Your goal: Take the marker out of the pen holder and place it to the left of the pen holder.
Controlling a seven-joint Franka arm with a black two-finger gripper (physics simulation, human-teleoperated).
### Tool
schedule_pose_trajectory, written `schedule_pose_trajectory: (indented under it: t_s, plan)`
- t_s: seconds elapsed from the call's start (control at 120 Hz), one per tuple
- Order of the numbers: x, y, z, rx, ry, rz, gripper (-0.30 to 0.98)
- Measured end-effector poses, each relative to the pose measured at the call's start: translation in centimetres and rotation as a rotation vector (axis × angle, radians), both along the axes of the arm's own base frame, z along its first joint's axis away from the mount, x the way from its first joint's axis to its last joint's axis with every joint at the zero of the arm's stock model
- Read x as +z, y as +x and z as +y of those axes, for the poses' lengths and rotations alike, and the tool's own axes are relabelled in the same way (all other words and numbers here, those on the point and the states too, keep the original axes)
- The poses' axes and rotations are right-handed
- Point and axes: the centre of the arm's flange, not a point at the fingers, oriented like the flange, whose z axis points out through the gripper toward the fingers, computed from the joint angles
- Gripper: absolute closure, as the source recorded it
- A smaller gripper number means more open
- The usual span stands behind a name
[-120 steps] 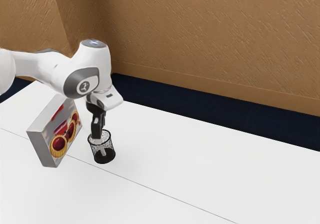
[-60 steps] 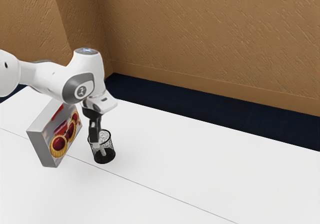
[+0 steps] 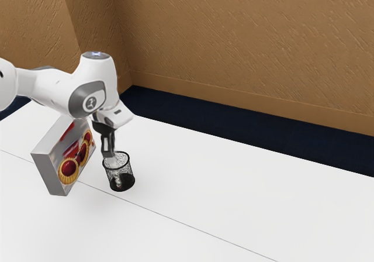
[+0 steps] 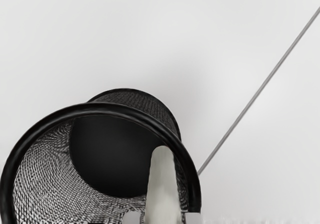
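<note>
Exterior view: a black, open-topped, round pen holder of wire mesh (image 3: 128, 169) stands on a smooth white table (image 3: 251, 203) scored by a thin grey seam (image 3: 175, 221); above its rim reaches the black two-finger gripper (image 3: 109, 155) of a white-and-grey jointed arm (image 3: 90, 92); behind stretch a dark navy floor (image 3: 251, 139) and a rough-grained brown wall (image 3: 245, 40). Toward the exterior view's left, near the holder, sits a rectangular silver-grey box (image 3: 48, 171) printed with red, golden-crusted tarts. Wrist view: the pale, smooth, round-ended marker (image 4: 162, 184) has its lower end inside the holder, near the wall, above a solid dark base; the gripper is closed on it, one fingertip at each side. Mesh blurs the marker's outline in the exterior view; its upper part is hidden at the gripper; the arm covers part of the box's top; the wrist view cuts off the holder's near rim.
</note>
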Motion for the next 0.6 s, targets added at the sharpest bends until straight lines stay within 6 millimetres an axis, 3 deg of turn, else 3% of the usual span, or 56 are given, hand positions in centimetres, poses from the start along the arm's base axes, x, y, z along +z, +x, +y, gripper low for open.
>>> schedule_pose_trajectory:
  t_s: [0.108,0.267,0.35,0.442,0.533,0.6]
  plan:
    - [5.5,-0.7,1.8,0.028,0.019,-0.086,0.74]
    - [20.0,-1.8,2.6,0.066,0.025,-0.223,0.76]
    - [25.6,-4.0,6.0,0.146,0.03,-0.219,0.76]
    - [27.6,-7.3,12.0,0.279,-0.005,-0.133,0.77]
    - [26.5,-12.1,20.0,0.457,-0.101,-0.018,0.77]
    - [25.5,-15.3,24.0,0.554,-0.161,0.048,0.78]
